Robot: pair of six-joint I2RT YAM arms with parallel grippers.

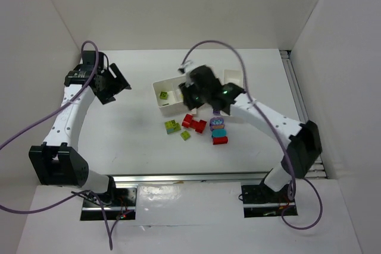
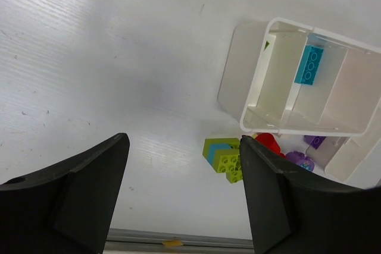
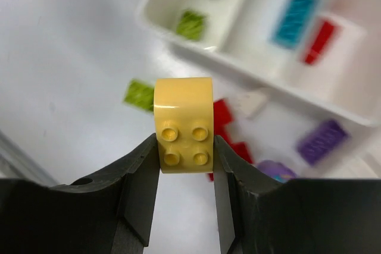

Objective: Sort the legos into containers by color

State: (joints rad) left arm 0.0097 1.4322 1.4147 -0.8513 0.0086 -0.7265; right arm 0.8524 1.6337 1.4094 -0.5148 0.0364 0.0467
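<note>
**Right gripper** (image 3: 186, 157): one. The jaws are closed to the width of one yellow brick (image 3: 183, 117), which is pinched by its two sides with four studs facing the wrist camera. It is held in the air over the middle of the bench, just near of the trays.

**Left gripper** (image 2: 183, 147): one. The jaws are spread wide with nothing between them. It hangs over the far-left part of the bench, well apart from every brick.

**Divided white tray** (image 1: 172, 109): one, toward the far edge at centre. Contents, from the right wrist view:
- tray lime bricks (image 3: 191, 23): two, in one compartment
- tray teal brick (image 3: 293, 17): one, in the next compartment
- tray red brick (image 3: 318, 40): one, in the compartment after that

**Second white tray** (image 1: 233, 77): one, just right of the first and largely hidden by the right arm. Its contents cannot be told.

**Loose bricks:** on the bench at centre, just near of the divided tray.
- loose lime bricks (image 1: 172, 126): three
- red cluster (image 1: 193, 123): count unclear
- a touching row of one each: purple brick (image 1: 217, 123), loose teal brick (image 1: 219, 132), loose red brick (image 1: 220, 140)
</note>
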